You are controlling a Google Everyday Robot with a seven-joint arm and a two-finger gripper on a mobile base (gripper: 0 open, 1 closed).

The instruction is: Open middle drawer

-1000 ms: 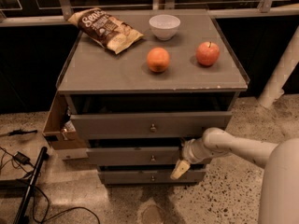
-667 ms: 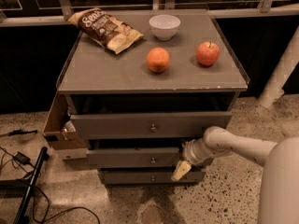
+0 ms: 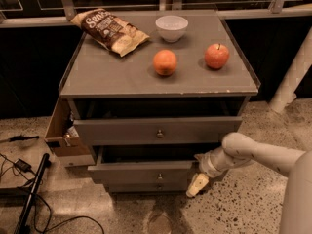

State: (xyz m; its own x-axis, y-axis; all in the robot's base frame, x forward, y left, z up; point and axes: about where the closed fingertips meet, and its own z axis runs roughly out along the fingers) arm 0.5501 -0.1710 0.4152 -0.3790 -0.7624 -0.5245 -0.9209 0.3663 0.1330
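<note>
Nearest me, the robot's hand [image 3: 197, 184] sits low at the right end of the middle drawer [image 3: 141, 172], touching or just beside its front. I cannot tell from here whether it is clenched on the edge or released. Compared with a second ago, the hand has drifted down and outward, and the drawer front has come with it. A dark gap now shows above the front, and its knob [image 3: 159, 177] sits lower than it did. I'd judge the drawer partly open, with the pull not yet finished. Above it the top drawer [image 3: 146, 130] also stands a little out. Farther back, the desk [image 3: 122, 77] carries an orange [image 3: 165, 62], an apple [image 3: 217, 56], a bowl [image 3: 171, 27] and a chip bag [image 3: 109, 30], all unmoved.
</note>
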